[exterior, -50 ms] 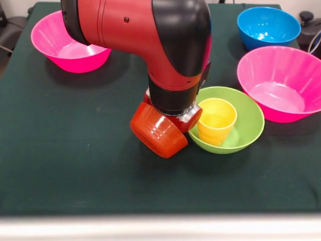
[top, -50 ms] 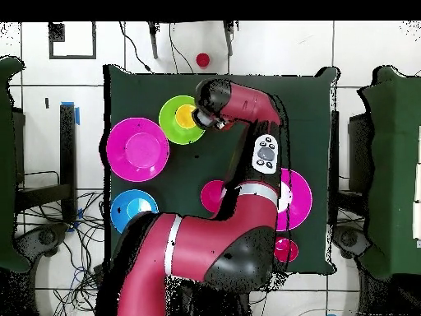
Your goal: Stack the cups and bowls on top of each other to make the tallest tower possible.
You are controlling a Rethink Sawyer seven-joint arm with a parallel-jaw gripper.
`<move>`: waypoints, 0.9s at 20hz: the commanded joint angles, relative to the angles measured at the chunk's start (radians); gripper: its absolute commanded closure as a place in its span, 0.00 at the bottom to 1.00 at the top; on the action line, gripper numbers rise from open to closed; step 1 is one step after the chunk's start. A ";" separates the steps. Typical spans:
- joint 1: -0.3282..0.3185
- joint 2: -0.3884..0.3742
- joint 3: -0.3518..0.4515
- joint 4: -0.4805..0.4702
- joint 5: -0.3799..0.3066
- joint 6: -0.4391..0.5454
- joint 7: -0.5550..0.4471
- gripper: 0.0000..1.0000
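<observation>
You see the orange bowl point(exterior, -50 ms: 159, 130), glossy and tipped on its side, just left of the lime-green bowl point(exterior, -50 ms: 248, 125) that holds the upright yellow cup point(exterior, -50 ms: 216, 120). The hand point(exterior, -50 ms: 173, 118) is hidden under the arm; whether it grips, you cannot tell. The counter point(exterior, -50 ms: 75, 150) lies free on the left.

a robotics lab: the red arm point(top, -50 ms: 238, 107) works over a dark green cloth-covered table point(top, -50 ms: 304, 99) on a pale tiled floor point(top, -50 ms: 362, 49), loose cables point(top, -50 ms: 74, 247) (a tangle) trailing off beside the table.
</observation>
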 commanded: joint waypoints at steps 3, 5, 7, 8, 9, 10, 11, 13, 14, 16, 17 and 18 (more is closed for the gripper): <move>0.020 0.023 0.125 0.071 -0.084 -0.052 -0.168 0.00; 0.018 0.012 0.125 0.084 -0.089 -0.063 -0.179 0.00; 0.018 -0.014 0.126 0.121 -0.093 -0.073 -0.183 0.00; 0.017 -0.018 0.127 0.126 -0.095 -0.075 -0.184 0.00; 0.015 -0.017 0.129 0.125 -0.098 -0.079 -0.183 0.00; 0.014 -0.015 0.131 0.124 -0.100 -0.082 -0.183 0.00; 0.013 -0.012 0.131 0.123 -0.103 -0.086 -0.179 0.00; 0.009 -0.013 0.135 0.128 -0.109 -0.095 -0.182 0.00; 0.007 -0.013 0.136 0.128 -0.112 -0.096 -0.183 0.00; 0.005 -0.023 0.148 0.147 -0.112 -0.105 -0.191 0.00; 0.006 -0.033 0.154 0.167 -0.109 -0.116 -0.187 0.00; 0.009 -0.044 0.158 0.180 -0.104 -0.116 -0.182 0.00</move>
